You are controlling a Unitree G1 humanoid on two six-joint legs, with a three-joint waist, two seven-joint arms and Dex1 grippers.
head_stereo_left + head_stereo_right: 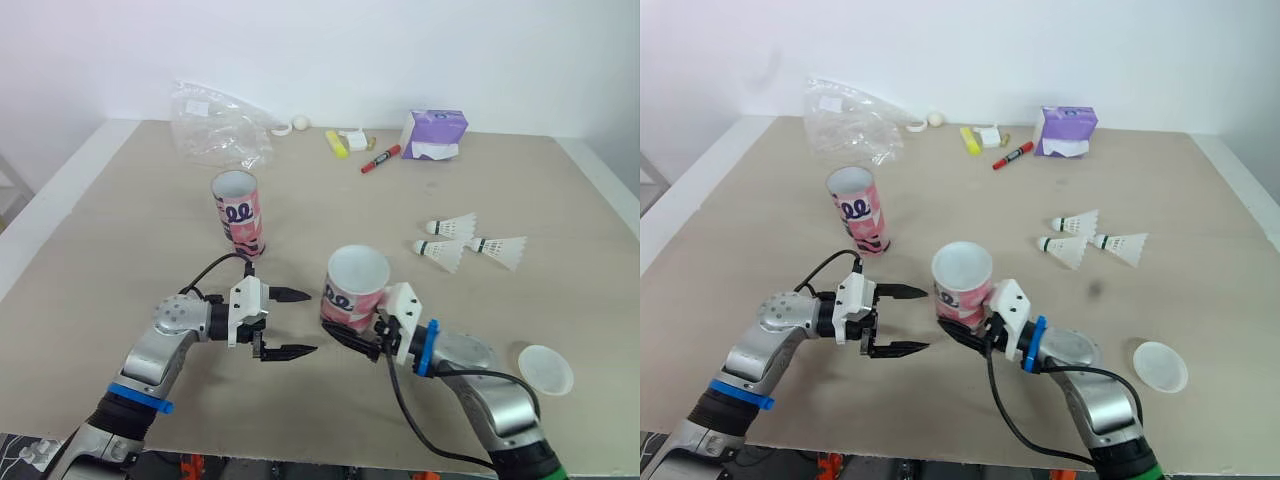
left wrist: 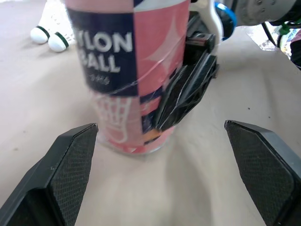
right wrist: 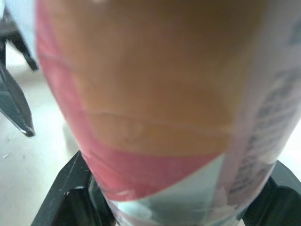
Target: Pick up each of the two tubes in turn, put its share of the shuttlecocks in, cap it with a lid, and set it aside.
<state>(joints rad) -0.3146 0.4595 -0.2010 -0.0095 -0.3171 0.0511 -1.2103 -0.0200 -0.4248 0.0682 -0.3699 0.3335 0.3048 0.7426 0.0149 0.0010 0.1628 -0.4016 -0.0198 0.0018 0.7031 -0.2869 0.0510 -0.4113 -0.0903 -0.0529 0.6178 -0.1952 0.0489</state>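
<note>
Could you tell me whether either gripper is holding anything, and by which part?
The right gripper is clamped on the nearer tube, low on its side wall; the left gripper is open and empty.

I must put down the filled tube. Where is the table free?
Free: the table left of the standing tube, and the middle between that tube and the shuttlecocks. Crowded: the far edge with bag, marker, tissue pack, and around the held tube.
</note>
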